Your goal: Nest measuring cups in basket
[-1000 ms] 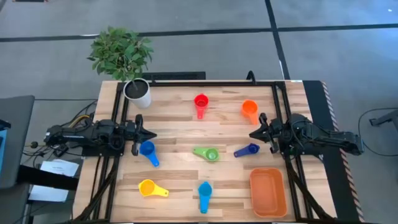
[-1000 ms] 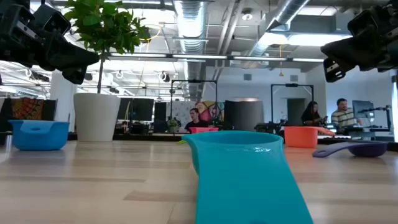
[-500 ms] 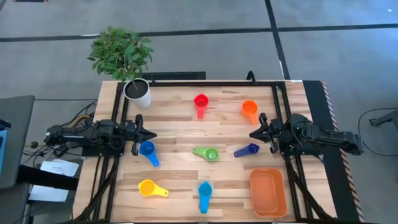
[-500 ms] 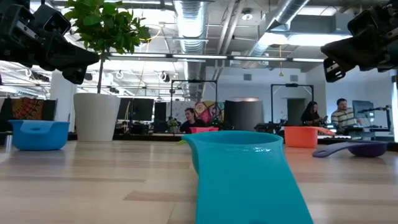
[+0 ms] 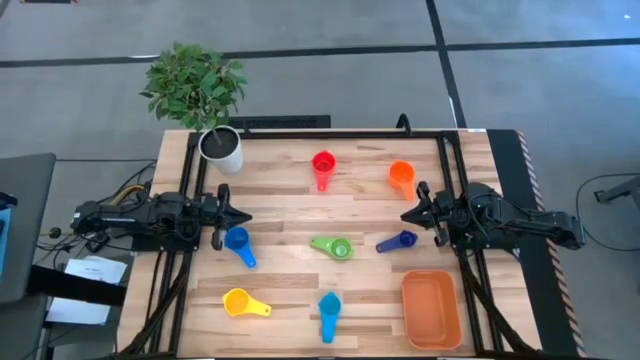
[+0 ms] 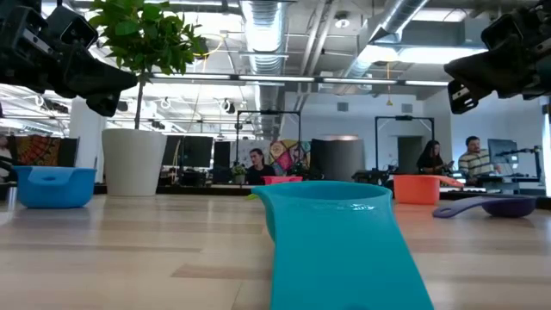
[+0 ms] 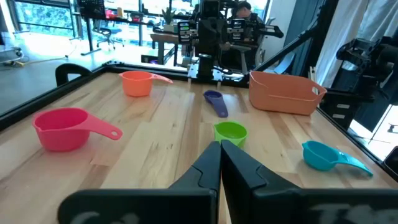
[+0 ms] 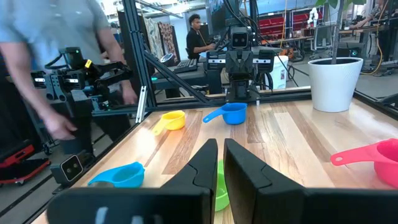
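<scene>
Waiting at the table's left edge, the left gripper was seen with its fingers pressed together and nothing held, just beside the blue cup, with the yellow cup, light blue cup, red cup and green cup scattered further right. Nothing had yet been nested: the orange cup and dark blue cup lay loose, and the orange basket stood bare at the near right corner. The right gripper, slightly open and unladen, was judged best opened first, then lowered over the nearby dark blue cup's bowl rim.
</scene>
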Controlling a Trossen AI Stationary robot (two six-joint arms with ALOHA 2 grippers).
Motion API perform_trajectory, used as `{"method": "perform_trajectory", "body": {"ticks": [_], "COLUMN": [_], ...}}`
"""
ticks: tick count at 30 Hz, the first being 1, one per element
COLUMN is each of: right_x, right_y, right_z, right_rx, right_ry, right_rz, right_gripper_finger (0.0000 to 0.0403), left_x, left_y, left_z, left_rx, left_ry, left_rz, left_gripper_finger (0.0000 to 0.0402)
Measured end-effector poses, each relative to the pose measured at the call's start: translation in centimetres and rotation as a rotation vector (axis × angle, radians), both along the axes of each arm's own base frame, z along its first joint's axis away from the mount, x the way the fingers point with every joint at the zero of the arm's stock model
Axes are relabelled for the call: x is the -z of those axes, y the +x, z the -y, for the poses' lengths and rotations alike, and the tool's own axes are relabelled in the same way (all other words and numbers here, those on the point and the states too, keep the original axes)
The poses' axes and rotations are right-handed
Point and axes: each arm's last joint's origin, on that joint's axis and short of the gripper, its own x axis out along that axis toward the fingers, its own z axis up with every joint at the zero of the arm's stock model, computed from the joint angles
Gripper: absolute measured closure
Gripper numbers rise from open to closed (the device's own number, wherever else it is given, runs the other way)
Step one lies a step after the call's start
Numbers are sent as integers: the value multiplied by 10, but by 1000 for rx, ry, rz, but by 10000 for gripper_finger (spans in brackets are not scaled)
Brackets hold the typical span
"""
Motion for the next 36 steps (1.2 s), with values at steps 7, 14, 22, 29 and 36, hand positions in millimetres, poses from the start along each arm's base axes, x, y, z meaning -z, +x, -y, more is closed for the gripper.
{"method": "perform_trajectory", "body": {"ticks": [7, 14, 22, 29, 36], "right_x": [0, 0, 0, 0, 0], "right_y": [0, 0, 0, 0, 0], "right_z": [0, 0, 0, 0, 0], "right_rx": [0, 0, 0, 0, 0], "right_ry": [0, 0, 0, 0, 0], "right_rz": [1, 1, 0, 0, 0], "right_gripper_finger": [349, 349, 349, 349, 349], "left_x": [0, 0, 0, 0, -1], "left_y": [0, 0, 0, 0, 0], "left_z": [0, 0, 0, 0, -2], "left_rx": [0, 0, -1, -2, -47], "left_ry": [0, 0, 20, 42, -140], "left_rz": [0, 0, -1, -2, 22], "left_gripper_finger": [401, 401, 401, 401, 401]}}
